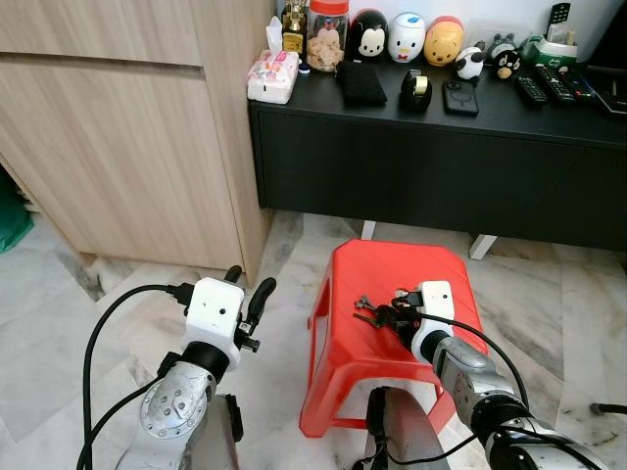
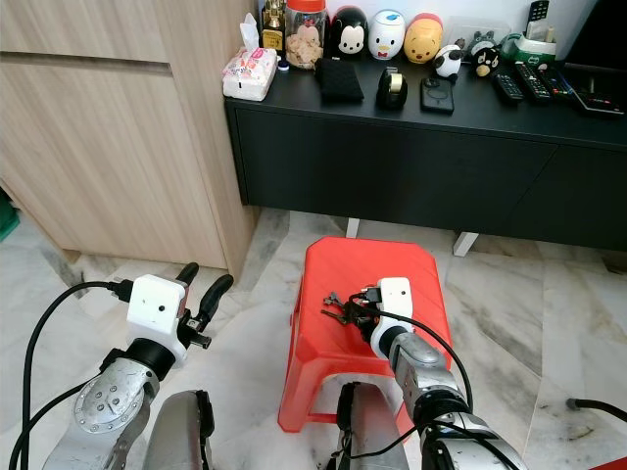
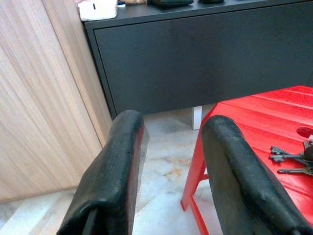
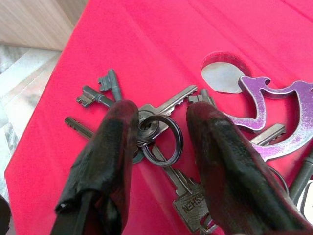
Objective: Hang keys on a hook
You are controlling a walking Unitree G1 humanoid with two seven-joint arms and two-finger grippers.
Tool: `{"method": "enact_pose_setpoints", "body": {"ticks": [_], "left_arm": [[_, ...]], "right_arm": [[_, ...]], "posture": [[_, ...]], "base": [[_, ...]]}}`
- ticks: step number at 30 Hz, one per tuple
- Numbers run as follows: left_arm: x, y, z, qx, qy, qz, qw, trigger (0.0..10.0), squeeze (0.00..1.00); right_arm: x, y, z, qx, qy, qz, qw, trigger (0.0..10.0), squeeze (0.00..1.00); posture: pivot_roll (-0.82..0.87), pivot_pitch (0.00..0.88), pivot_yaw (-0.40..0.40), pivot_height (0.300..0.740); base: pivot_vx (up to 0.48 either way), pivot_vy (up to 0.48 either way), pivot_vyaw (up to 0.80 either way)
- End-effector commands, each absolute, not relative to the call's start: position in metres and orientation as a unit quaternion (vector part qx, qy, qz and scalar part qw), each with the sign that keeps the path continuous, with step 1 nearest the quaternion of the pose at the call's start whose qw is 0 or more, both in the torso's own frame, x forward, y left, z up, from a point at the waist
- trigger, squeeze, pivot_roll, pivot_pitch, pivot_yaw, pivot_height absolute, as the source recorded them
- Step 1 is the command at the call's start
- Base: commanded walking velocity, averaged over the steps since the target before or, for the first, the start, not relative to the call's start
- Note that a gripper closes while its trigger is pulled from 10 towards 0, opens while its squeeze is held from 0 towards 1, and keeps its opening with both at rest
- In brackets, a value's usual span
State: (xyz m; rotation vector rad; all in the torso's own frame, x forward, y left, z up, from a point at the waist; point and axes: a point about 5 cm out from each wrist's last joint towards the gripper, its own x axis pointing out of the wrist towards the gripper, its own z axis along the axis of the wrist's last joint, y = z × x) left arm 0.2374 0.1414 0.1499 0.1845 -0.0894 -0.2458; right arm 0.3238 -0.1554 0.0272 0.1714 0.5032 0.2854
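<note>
**Q:** What do the head views show around the red stool?

**A:** A red stool [image 1: 402,333] stands on a marble floor in front of a black cabinet [image 1: 441,166]. A bunch of keys [image 1: 372,311] lies on the stool's top. The right gripper [image 1: 400,313] is down at the keys. The left gripper [image 1: 250,299] hangs off the stool's left side, over the floor.

**Q:** And the left wrist view?

**A:** Its two black fingers [image 3: 112,181] stand spread with nothing between them. The stool's corner and the keys lie beyond them.

**Q:** The right wrist view?

**A:** The fingers [image 4: 105,156] straddle the key ring [image 4: 164,139], spread and not yet pinching it. A purple clip [image 4: 276,122] lies beside the ring.

**Q:** How should the robot grasp well?

**A:** Probably by closing squarely on the ring, not on a loose key, so the bunch hangs free for a hook. No hook is visible.
</note>
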Motion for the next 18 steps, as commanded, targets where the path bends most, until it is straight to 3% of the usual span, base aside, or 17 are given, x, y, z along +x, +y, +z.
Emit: {"method": "enact_pose_setpoints", "body": {"ticks": [1, 7, 8, 9, 11, 18], "left_arm": [[0.2363, 0.1376, 0.1549, 0.102, -0.052, -0.133, 0.985, 10.0, 0.0], [0.2372, 0.1364, 0.1548, 0.104, -0.052, -0.135, 0.984, 10.0, 0.0], [0.2373, 0.1363, 0.1547, 0.105, -0.052, -0.135, 0.984, 10.0, 0.0], [0.2377, 0.1363, 0.1546, 0.106, -0.052, -0.135, 0.984, 10.0, 0.0], [0.2382, 0.1365, 0.1548, 0.106, -0.053, -0.134, 0.984, 10.0, 0.0], [0.2396, 0.1361, 0.155, 0.107, -0.055, -0.134, 0.984, 10.0, 0.0]], "right_arm": [[0.3193, -0.1584, 0.0217, 0.092, 0.256, 0.131, 0.953, 10.0, 0.0], [0.3193, -0.156, 0.0216, 0.096, 0.255, 0.135, 0.953, 10.0, 0.0], [0.3191, -0.1551, 0.0216, 0.098, 0.254, 0.138, 0.952, 4.8, 0.0], [0.3191, -0.154, 0.0217, 0.1, 0.253, 0.14, 0.952, 2.1, 0.0], [0.3192, -0.1535, 0.0219, 0.101, 0.252, 0.141, 0.952, 0.0, 0.0], [0.3198, -0.1526, 0.0226, 0.103, 0.25, 0.143, 0.952, 0.0, 0.0]], "posture": [[0.15, 0.135, -0.081, 0.55], [0.15, 0.132, -0.083, 0.55], [0.15, 0.132, -0.083, 0.55], [0.15, 0.132, -0.084, 0.55], [0.15, 0.131, -0.083, 0.55], [0.15, 0.125, -0.083, 0.55]], "base": [[0.0, 0.0, 0.0], [0.0, 0.0, 0.0], [0.0, 0.0, 0.0], [0.0, 0.0, 0.0], [0.0, 0.0, 0.0], [0.0, 0.0, 0.0]]}}
